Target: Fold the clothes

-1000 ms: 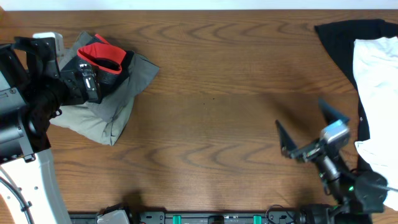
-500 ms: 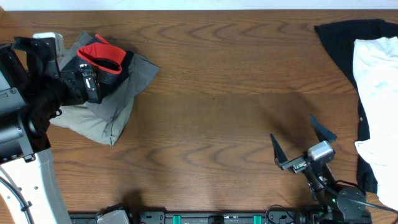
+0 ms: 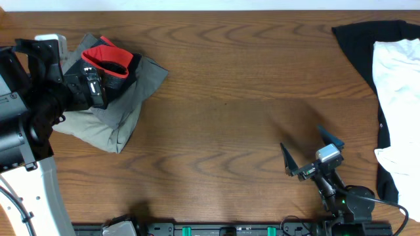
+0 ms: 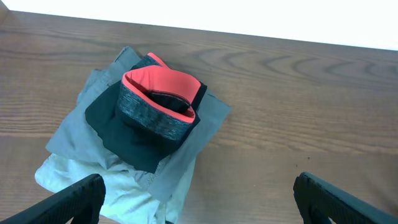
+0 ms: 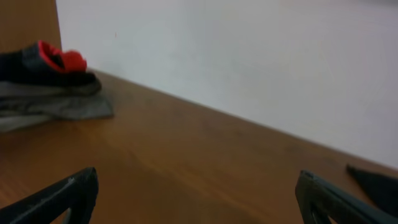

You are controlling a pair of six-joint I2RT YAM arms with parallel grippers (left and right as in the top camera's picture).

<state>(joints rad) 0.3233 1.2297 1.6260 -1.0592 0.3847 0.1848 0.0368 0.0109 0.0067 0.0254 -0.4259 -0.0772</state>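
A pile of folded clothes lies at the table's far left: grey trousers (image 3: 121,105) with folded black trousers (image 3: 108,65) on top, their red-and-grey waistband up. The left wrist view shows the same pile, the waistband (image 4: 160,99) over grey fabric (image 4: 74,134). My left gripper (image 4: 199,199) is open and empty, hovering just in front of the pile; in the overhead view the arm hides its fingers. My right gripper (image 3: 307,156) is open and empty, low near the front right edge, also in its wrist view (image 5: 199,199). A black garment (image 3: 357,42) and a white garment (image 3: 397,85) lie at the far right.
The wooden table (image 3: 230,92) runs between the pile and the right-hand garments. A white wall (image 5: 249,68) stands behind the table in the right wrist view. The left arm's body (image 3: 26,118) covers the left edge.
My right gripper has lowered toward the table, staying open. The left arm and the pile have not moved.
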